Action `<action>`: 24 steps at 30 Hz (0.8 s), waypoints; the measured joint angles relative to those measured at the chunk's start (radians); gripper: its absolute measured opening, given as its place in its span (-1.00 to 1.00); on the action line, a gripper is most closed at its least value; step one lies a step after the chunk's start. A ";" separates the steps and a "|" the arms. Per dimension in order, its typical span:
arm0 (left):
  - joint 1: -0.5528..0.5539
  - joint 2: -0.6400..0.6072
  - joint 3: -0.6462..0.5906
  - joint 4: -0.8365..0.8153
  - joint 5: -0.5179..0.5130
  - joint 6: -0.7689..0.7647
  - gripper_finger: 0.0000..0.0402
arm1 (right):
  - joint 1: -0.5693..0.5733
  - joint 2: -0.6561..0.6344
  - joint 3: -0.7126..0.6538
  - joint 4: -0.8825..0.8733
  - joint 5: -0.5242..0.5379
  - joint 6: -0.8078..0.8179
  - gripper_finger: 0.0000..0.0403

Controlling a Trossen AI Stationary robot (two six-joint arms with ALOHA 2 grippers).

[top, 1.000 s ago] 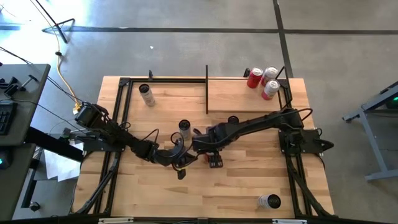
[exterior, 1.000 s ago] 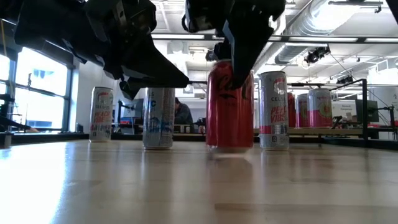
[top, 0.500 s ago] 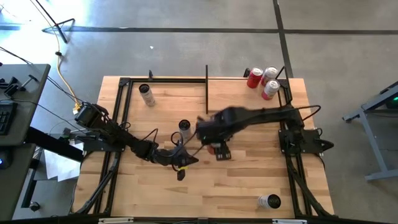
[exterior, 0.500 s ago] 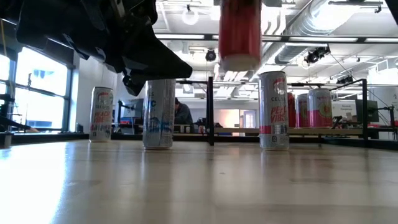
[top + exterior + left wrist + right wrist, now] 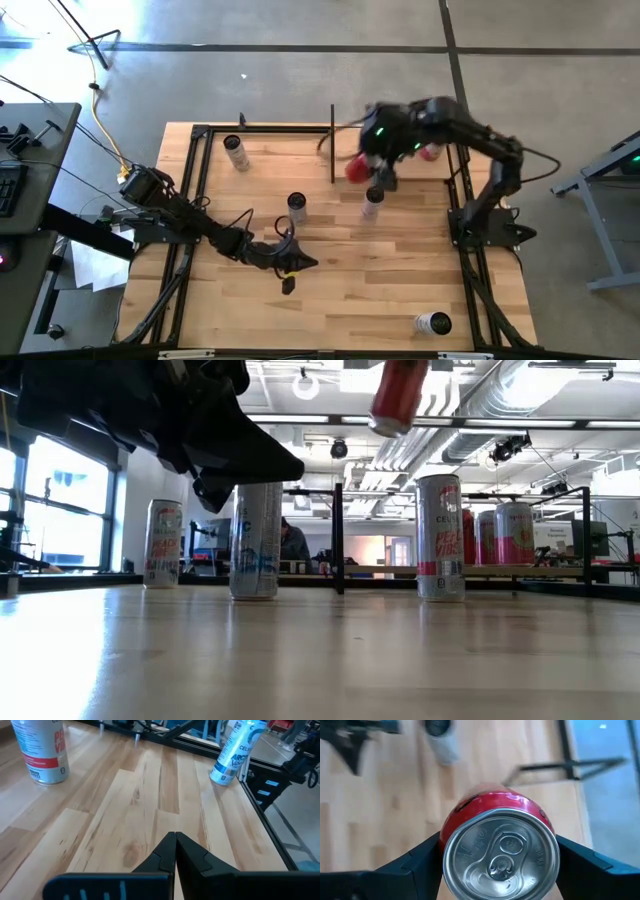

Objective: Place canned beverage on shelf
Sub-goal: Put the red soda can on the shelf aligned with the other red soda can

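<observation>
1. Red aluminium beverage can, high view: clamped in the right gripper and carried above the near edge of the pale wooden shelf with thin black metal bars. A second ago it stood mid-table, then was lifted; now it has travelled toward the shelf. Judgement: transport is nearly over, lowering and release remain. Three cans already stand at the shelf's far corner. A white can stands just beside the carry path on the striped planked tabletop.

2. Low view: red can hangs high, tilted, well clear of the tabletop; earlier it rested on the wood beside the white-and-red can. It will likely need righting before set-down.

3. Left wrist view: left gripper has fingers pressed together, holding nothing, low over the planks. A white-and-red can and a leaning blue-and-white can stand well apart from it.

4. Right wrist view: can's silver pull-tab lid faces the camera; the dark fingers grip its sides, one on each flank.
</observation>
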 joint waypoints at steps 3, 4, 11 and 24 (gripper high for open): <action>0.000 0.000 0.000 0.000 0.000 -0.001 -1.00 | -0.099 -0.046 -0.095 0.001 0.010 -0.097 0.42; 0.000 0.000 0.000 0.000 0.000 -0.006 -1.00 | -0.132 -0.056 -0.131 -0.001 0.010 -0.122 0.42; 0.000 0.000 0.000 0.001 0.000 -0.007 -1.00 | -0.355 -0.138 -0.394 0.001 0.019 -0.252 0.42; 0.000 0.000 0.000 0.002 -0.001 0.000 -1.00 | -0.607 -0.154 -0.772 0.236 0.017 -0.416 0.42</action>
